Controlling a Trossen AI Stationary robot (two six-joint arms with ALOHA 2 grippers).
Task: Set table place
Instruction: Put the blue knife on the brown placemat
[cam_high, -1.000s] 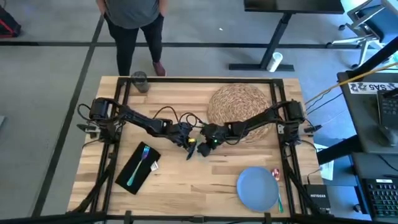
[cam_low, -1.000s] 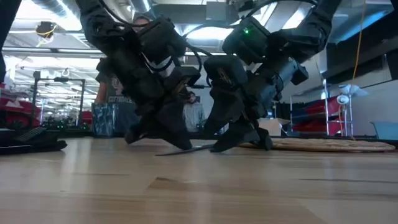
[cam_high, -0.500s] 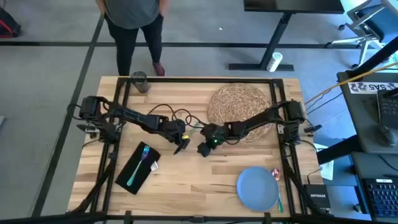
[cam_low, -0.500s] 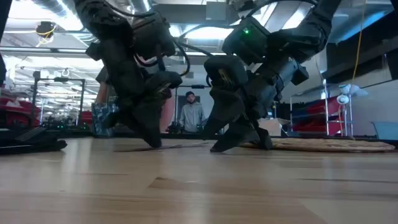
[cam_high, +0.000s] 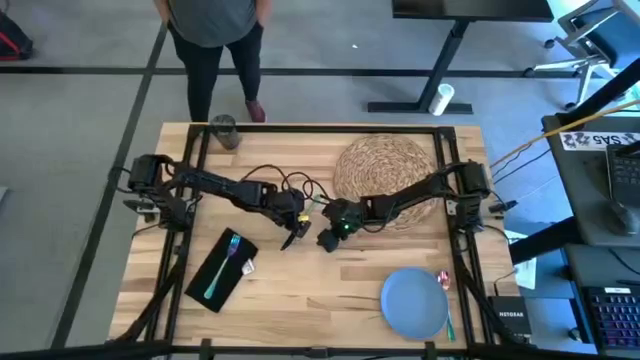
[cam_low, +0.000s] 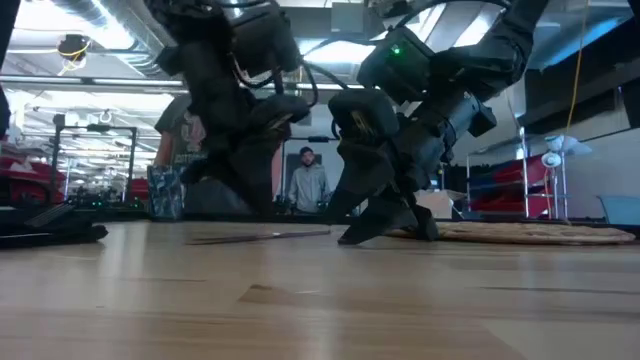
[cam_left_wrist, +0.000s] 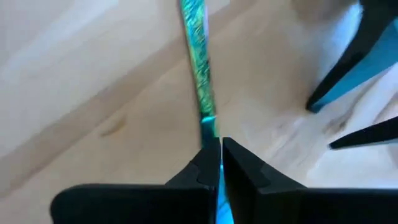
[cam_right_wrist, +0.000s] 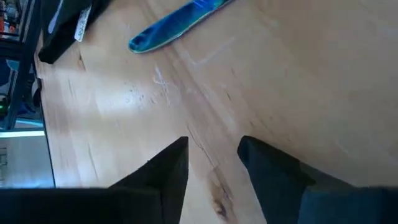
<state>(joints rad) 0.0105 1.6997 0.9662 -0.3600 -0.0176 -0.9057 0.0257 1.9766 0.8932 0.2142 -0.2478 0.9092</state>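
Two pincers work mid-surface, just in front of the round woven straw placemat (cam_high: 383, 170). Nearest, well short of the mat: round blue plate (cam_high: 414, 303) & black rectangular napkin (cam_high: 200, 283) w/ teal fork (cam_high: 225, 260) on it. Left pincer (cam_high: 291, 236) is shut just above a slim iridescent green cutlery piece (cam_left_wrist: 198, 74), low over the light wood surface (cam_high: 300, 300). Right pincer (cam_high: 327, 240) sits beside it, fingers apart, empty. Small grey glass (cam_high: 224, 131) stands at the far edge, left of the mat. Step: prob. about to pick up the cutlery; next it needs laying flat beside the mat. Vs 1 s ago: left pincer has drawn away from right.
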